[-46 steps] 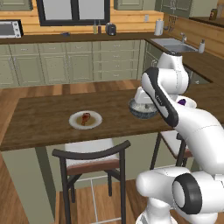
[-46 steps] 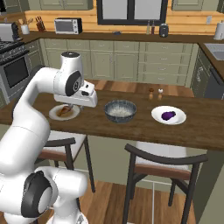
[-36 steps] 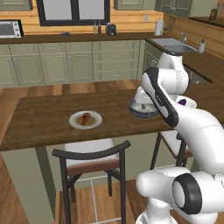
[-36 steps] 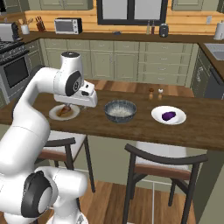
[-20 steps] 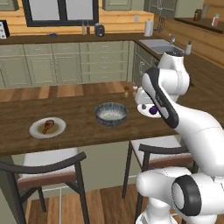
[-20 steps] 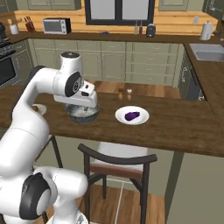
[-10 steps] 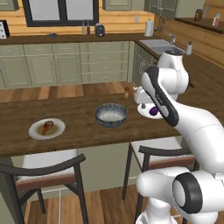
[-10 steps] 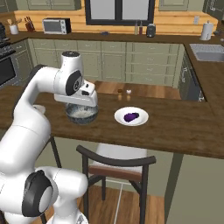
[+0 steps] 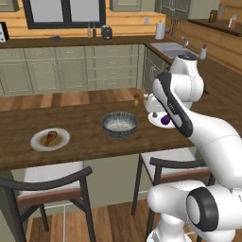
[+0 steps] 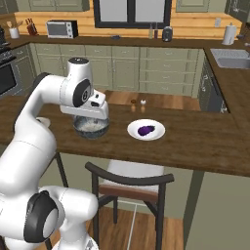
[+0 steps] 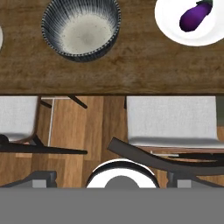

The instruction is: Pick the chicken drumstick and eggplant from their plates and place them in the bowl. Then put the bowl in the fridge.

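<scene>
From the left base view, the chicken drumstick (image 9: 50,137) lies on its plate (image 9: 38,144) at the table's left, the empty bowl (image 9: 120,124) sits mid-table, and the eggplant (image 9: 165,120) peeks out beside the arm. From the right base view, the eggplant (image 10: 145,130) rests on its own plate (image 10: 134,131) just right of the bowl (image 10: 91,126). In the hand view, the gripper (image 11: 110,181) stands spread wide and empty; the eggplant (image 11: 194,16) lies up and to the right, its long axis slanted, so it seems the closer pick.

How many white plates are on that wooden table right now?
2. One plate sits toward the table's left end, holding the chicken drumstick. The other plate is to the right of the bowl, holding the eggplant. The arm hides part of the table.
</scene>
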